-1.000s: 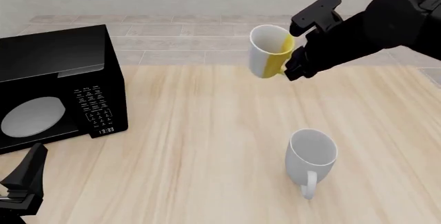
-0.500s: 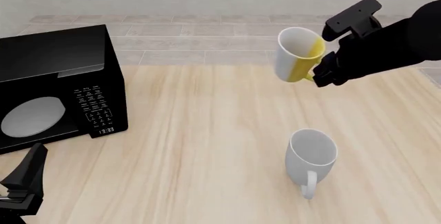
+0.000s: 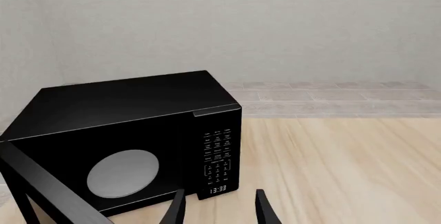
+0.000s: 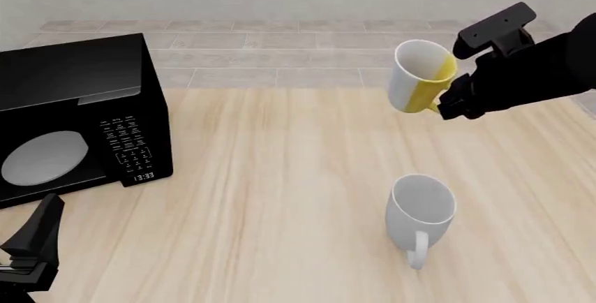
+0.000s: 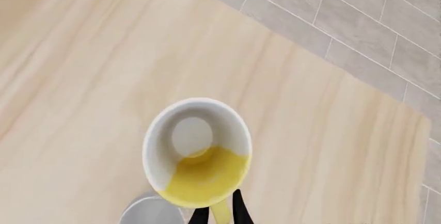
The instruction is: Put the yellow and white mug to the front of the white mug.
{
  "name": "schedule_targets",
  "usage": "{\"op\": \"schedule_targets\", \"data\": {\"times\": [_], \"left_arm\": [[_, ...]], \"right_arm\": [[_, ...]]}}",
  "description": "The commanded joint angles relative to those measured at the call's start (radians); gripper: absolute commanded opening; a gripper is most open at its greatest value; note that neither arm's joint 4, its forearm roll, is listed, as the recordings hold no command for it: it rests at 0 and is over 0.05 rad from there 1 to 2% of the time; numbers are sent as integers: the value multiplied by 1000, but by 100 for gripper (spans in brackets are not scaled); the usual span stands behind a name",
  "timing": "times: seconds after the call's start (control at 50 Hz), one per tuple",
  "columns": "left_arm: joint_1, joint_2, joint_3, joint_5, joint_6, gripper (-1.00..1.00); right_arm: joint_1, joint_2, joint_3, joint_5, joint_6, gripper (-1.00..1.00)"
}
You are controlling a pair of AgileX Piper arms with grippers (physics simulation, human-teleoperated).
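The yellow and white mug [image 4: 421, 75], glossy ceramic with a partly white, partly yellow inside, hangs tilted in the air above the far right of the pale wood-grain table [image 4: 279, 177], its yellow handle pinched by the right gripper [image 5: 220, 208]. The plain white mug [image 4: 421, 209] stands nearer, handle toward the camera. The left gripper [image 3: 219, 211] rests spread by a black microwave [image 4: 75, 128]. Grey tiles lie beyond.
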Motion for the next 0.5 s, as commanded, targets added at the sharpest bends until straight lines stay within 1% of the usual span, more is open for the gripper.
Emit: {"op": "schedule_targets", "data": {"times": [0.02,0.4,0.5], "left_arm": [[2,0,1,-2,0,100],[2,0,1,-1,0,100],[3,0,1,-1,0,100]], "right_arm": [[-23,36,1,-34,14,-100],[-42,143,-9,-114,26,-100],[-55,164,-13,-122,19,-100]]}}
